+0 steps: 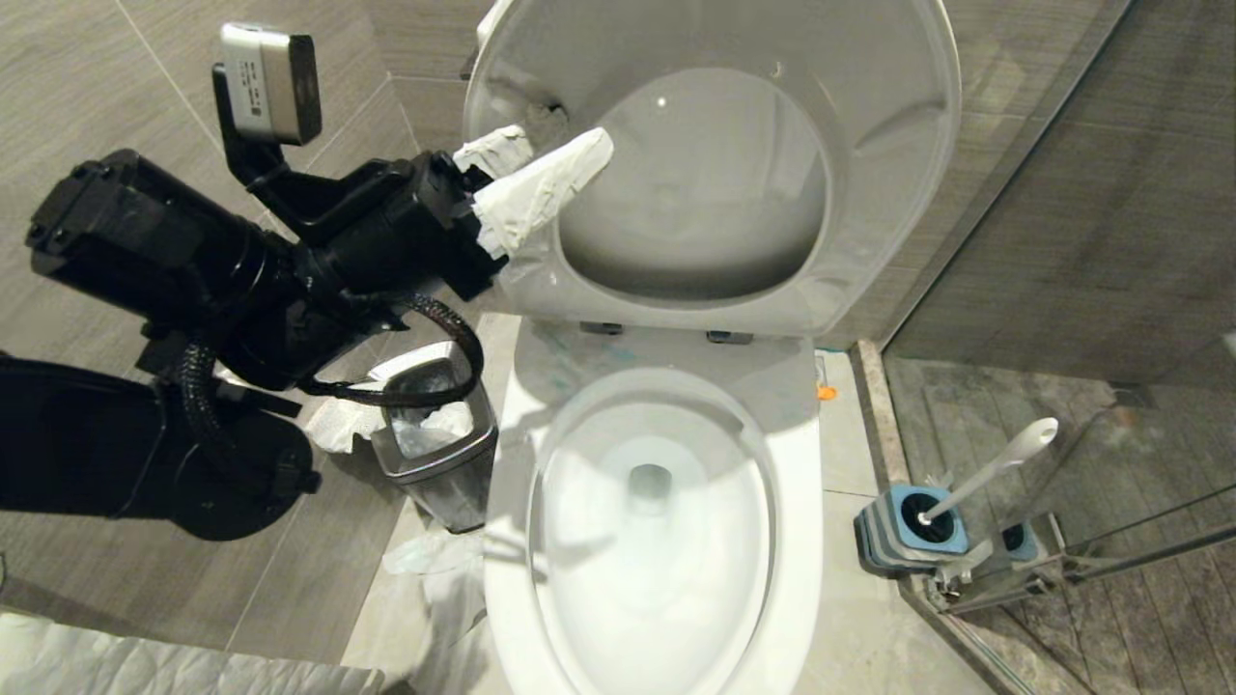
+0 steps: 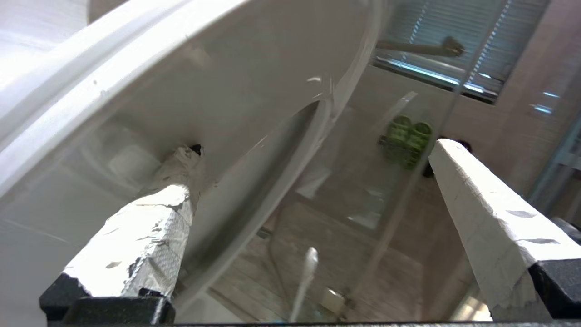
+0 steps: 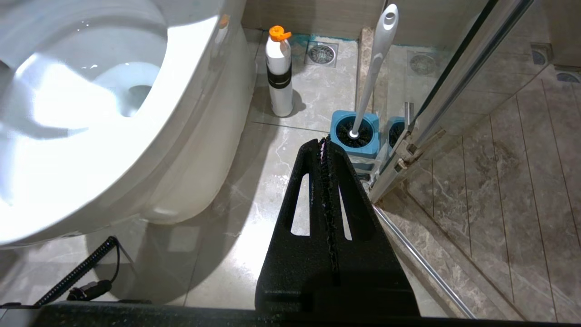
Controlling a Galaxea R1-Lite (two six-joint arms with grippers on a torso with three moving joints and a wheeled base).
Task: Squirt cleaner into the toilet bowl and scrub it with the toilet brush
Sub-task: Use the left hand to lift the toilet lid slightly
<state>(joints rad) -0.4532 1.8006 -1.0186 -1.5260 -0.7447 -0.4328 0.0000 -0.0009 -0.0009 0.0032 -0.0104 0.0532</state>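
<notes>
Left gripper (image 1: 541,169): standing spread wide and holding nothing, its tape-wrapped fingers (image 2: 150,236) both in front of the raised toilet lid (image 1: 869,116), one at its inner face.
Right gripper (image 3: 324,150): hanging low beside the toilet with its jaws pressed together, empty, looking idle.
Toilet bowl (image 1: 811,541): sitting open below the lid, with clear-looking water at the bottom and only faint teal smears on the ledge behind it.
Toilet brush (image 1: 995,468): standing in its blue holder (image 1: 912,536) on the floor on the robot's right, against the glass shower door (image 3: 458,86).
Bottle (image 3: 279,72): a white one with an orange cap is standing on the floor between toilet and holder; likely the cleaner.
Step in hand: seemingly settling the lid upright; it is worth leaving it leaning securely back before drawing the fingers back from it.
Room: the bin (image 1: 435,444) is crowding the left arm's cable side; the glass door edge is hemming in the brush, so lifting its handle straight up looks safest.
</notes>
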